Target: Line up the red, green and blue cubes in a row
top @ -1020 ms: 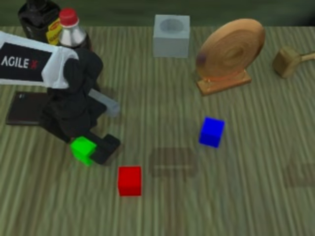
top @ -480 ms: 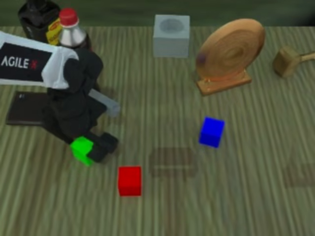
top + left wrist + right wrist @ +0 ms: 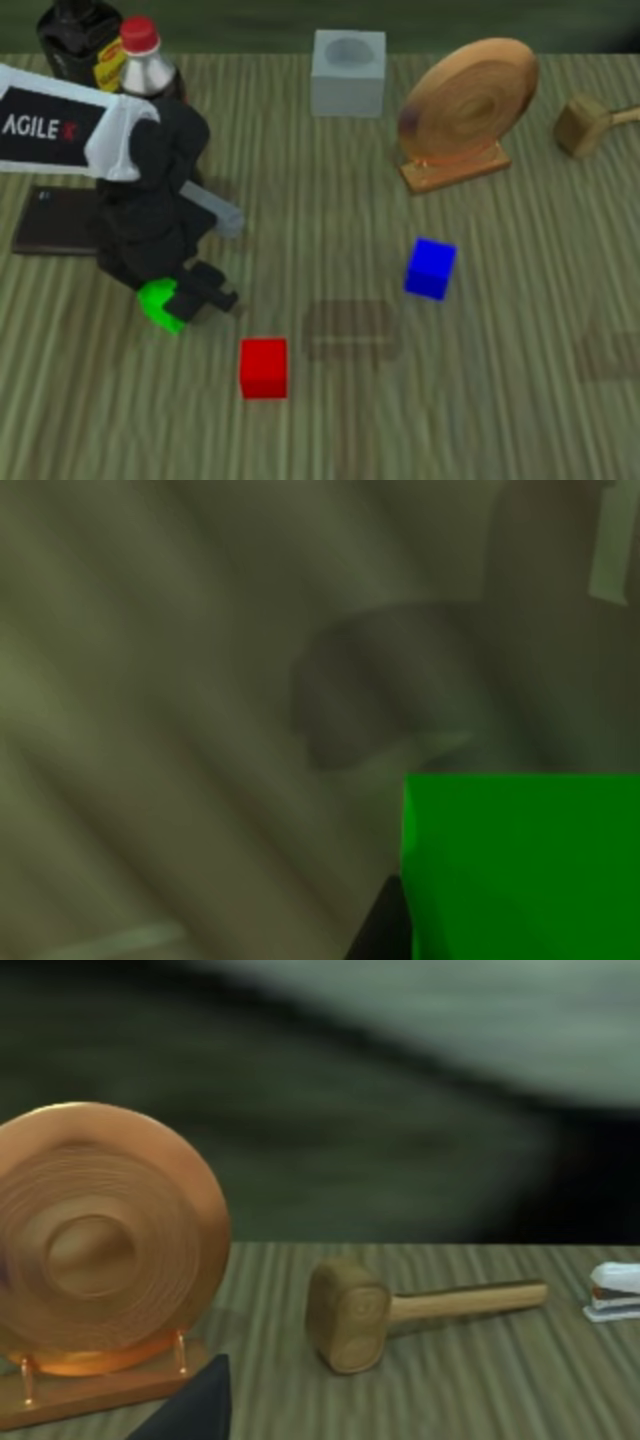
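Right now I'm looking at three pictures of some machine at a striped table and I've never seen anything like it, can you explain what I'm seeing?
This is a rendered simulation of a two-armed AgileX robot. The top view looks down on the table. The other two come from cameras on each wrist.

The left gripper, white and black, has its jaws shut on the small bright green cube, which fills the corner of the left wrist view. The right arm is out of the top view; its camera faces the round wooden disc on a stand and the wooden mallet.

Also there: a small bright red cube, a small deep blue cube, a pale grey block with a round hollow and a red-capped bottle.
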{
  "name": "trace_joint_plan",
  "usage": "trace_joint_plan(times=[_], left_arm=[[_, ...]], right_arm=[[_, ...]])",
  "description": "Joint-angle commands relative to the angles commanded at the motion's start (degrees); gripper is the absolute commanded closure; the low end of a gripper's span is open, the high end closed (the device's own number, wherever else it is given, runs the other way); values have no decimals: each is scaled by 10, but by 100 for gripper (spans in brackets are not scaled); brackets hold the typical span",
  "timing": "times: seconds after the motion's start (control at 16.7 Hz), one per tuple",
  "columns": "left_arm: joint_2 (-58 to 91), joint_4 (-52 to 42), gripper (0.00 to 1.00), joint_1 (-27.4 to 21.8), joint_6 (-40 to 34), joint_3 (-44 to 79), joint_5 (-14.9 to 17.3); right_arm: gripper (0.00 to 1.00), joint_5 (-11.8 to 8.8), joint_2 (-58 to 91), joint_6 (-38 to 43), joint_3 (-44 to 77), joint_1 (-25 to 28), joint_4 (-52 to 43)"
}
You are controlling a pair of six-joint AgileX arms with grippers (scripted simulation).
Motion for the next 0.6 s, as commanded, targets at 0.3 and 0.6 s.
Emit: trace_joint_plan(times=[0.3, 0.6], left_arm=[[0, 0, 100, 0, 0, 0, 0], [-12, -13, 100, 1, -1, 8, 2]], right_arm=[[0, 0, 0, 0, 0, 0, 0], [0, 0, 0, 0, 0, 0, 0]])
